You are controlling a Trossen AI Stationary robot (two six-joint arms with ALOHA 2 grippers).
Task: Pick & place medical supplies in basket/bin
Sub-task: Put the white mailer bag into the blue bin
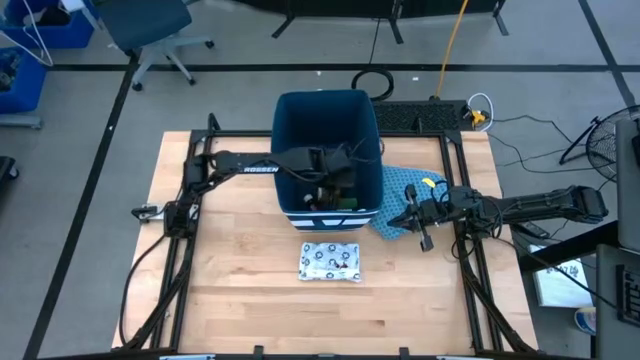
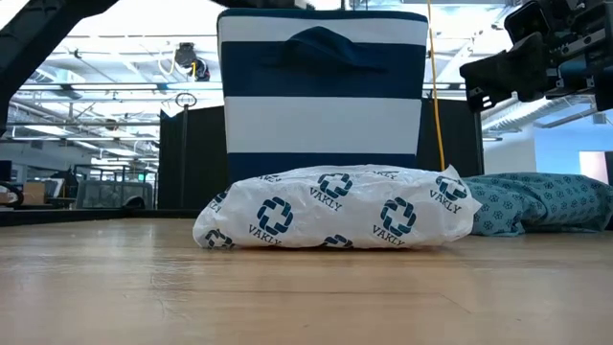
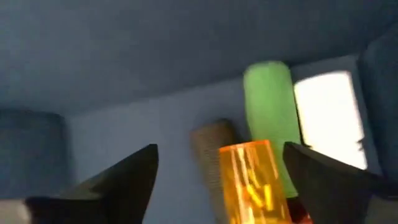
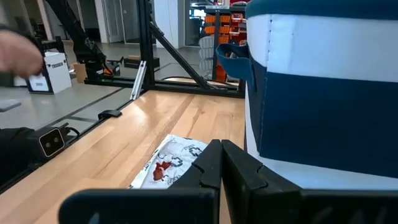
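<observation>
The dark-blue bin (image 1: 300,120) stands at the table's middle, toward the far side. My left gripper (image 1: 335,185) reaches down inside it and is open. In the left wrist view its fingers (image 3: 134,177) stand on either side of the orange vial (image 3: 252,180) with gaps. The green block (image 3: 270,106), a white piece (image 3: 329,112) and a tan item (image 3: 211,146) lie beyond on the bin's floor. The flat white blue-patterned packet (image 1: 330,262) lies on the table in front of the bin. My right gripper (image 1: 405,215) is shut, above the blue patterned cloth (image 1: 400,185).
The bin's white-striped wall (image 2: 321,125) rises just behind the packet (image 2: 335,211). The blue cloth (image 2: 536,201) lies bunched at the bin's right. Bare wood stretches along the table's near side and left. Black frame rails run along both table sides.
</observation>
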